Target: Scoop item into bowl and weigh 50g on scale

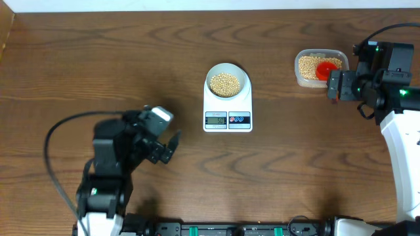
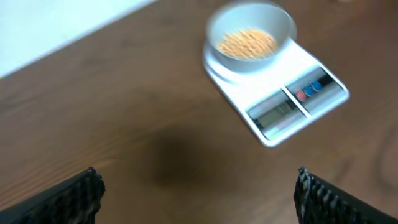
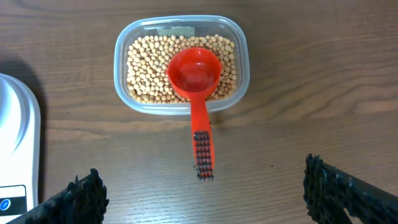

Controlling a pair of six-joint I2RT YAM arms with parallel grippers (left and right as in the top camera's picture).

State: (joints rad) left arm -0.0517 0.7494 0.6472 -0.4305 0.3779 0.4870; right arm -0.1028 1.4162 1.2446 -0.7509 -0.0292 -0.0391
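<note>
The white bowl [image 1: 228, 80] holds tan beans [image 1: 225, 84] and stands on the white scale [image 1: 228, 111] at the table's middle; both also show in the left wrist view, bowl [image 2: 250, 31] on scale [image 2: 280, 93]. A clear plastic container [image 1: 319, 68] of beans [image 3: 146, 68] sits at the far right with a red scoop [image 3: 196, 78] resting in it, handle sticking out over the rim. My right gripper [image 3: 202, 193] is open and empty, well above the scoop's handle. My left gripper [image 2: 198, 196] is open and empty over bare table, left of the scale.
The table's back edge [image 1: 210, 12] runs along the top. A black cable [image 1: 56, 141] loops beside the left arm. The scale's corner [image 3: 15, 149] shows at the left of the right wrist view.
</note>
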